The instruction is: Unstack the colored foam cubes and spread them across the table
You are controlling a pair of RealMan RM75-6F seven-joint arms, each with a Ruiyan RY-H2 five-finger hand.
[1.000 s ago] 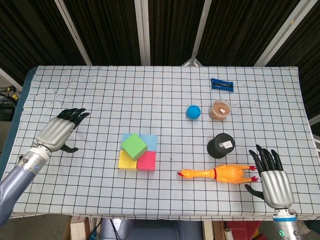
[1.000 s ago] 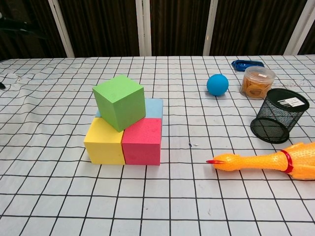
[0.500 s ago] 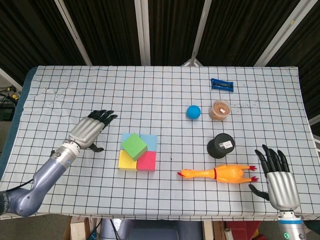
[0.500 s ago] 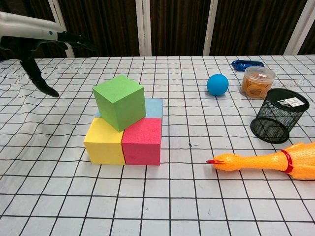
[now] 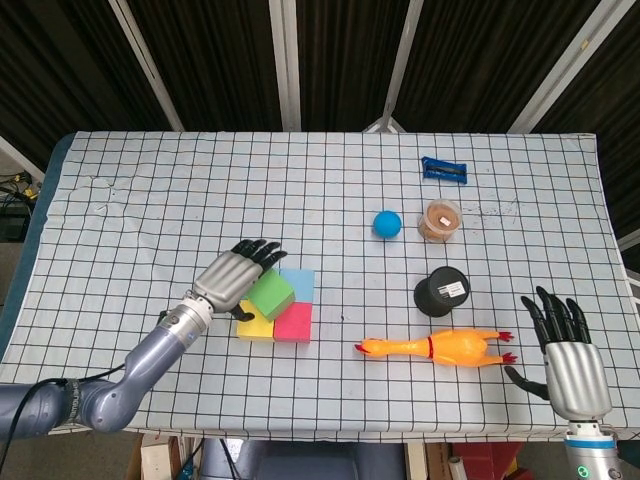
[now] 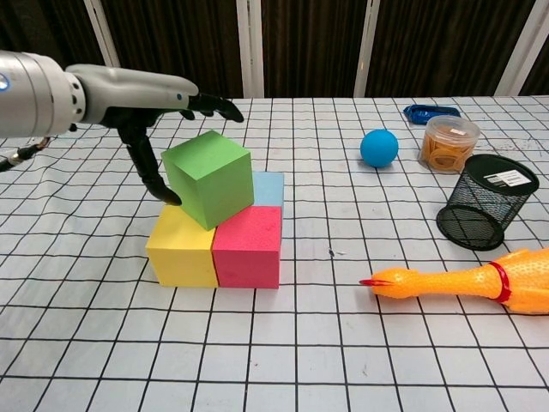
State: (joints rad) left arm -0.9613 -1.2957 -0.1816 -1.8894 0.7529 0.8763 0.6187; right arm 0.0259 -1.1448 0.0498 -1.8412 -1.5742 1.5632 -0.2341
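Green foam cube sits on the yellow, red and blue ones, so nothing's unstacked yet. Left hand is spread over it, holding nothing; right hand is open too.

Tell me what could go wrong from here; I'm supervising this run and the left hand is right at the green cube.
The left hand is open over the green cube, thumb down beside its left face. That cube sits tilted across the yellow cube, red cube and light blue cube, so a loose grip could tip it off. A sideways push might also drag the bottom cubes together instead of separating them.
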